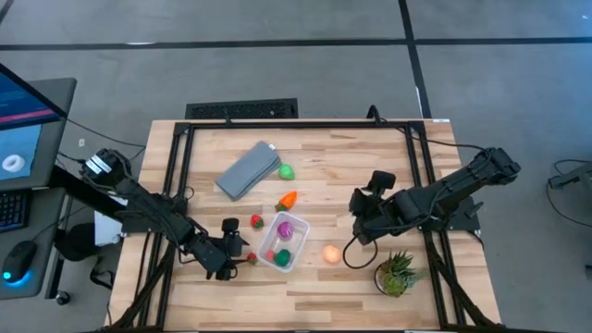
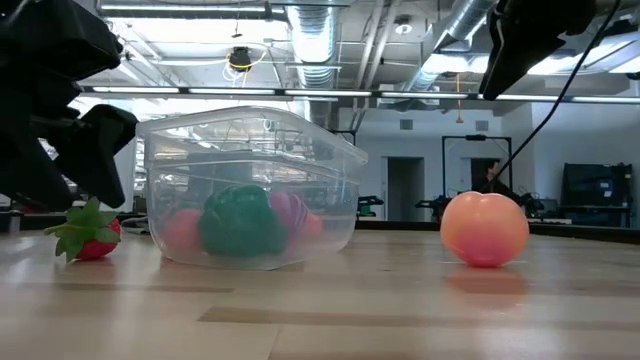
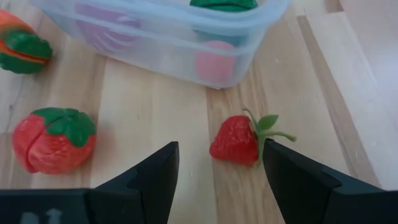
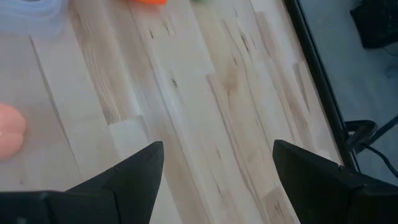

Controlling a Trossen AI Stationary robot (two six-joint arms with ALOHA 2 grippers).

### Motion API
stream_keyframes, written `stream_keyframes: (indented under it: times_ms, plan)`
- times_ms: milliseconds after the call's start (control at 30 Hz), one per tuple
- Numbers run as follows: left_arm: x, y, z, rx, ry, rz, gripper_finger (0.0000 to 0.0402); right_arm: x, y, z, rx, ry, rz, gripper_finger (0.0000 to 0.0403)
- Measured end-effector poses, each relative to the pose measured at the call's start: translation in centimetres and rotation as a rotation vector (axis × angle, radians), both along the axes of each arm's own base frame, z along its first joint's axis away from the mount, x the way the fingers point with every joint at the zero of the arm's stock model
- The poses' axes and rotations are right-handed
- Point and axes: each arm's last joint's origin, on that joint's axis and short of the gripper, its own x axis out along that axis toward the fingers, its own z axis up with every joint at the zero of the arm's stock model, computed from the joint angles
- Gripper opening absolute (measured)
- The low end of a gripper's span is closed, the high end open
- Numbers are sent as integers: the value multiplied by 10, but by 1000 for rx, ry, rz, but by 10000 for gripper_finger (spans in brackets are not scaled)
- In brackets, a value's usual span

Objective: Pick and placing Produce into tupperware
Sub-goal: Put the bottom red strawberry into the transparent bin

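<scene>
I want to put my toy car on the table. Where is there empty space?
Bare wood lies along the far edge beyond the grey cloth, and on the right between the carrot and the right gripper. It is crowded near the tupperware, where strawberries and the left gripper sit close. The plant fills the near right corner.

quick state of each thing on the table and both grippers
tupperware: open, three pieces inside
grey cloth: folded, flat on table
small strawberry: on table, between left gripper fingers, not gripped
right gripper: open, empty
</scene>
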Motion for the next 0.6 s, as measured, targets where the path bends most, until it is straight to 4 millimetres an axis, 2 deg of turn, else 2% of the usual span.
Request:
stream_keyframes:
  times_ms: [333, 600]
  plan:
    - [1, -1, 2, -10, -4, -5, 283, 0, 0, 0, 0, 1, 1, 324]
    - [6, -2, 5, -33, -37, -40, 293, 1, 0, 0, 3, -6, 2, 324]
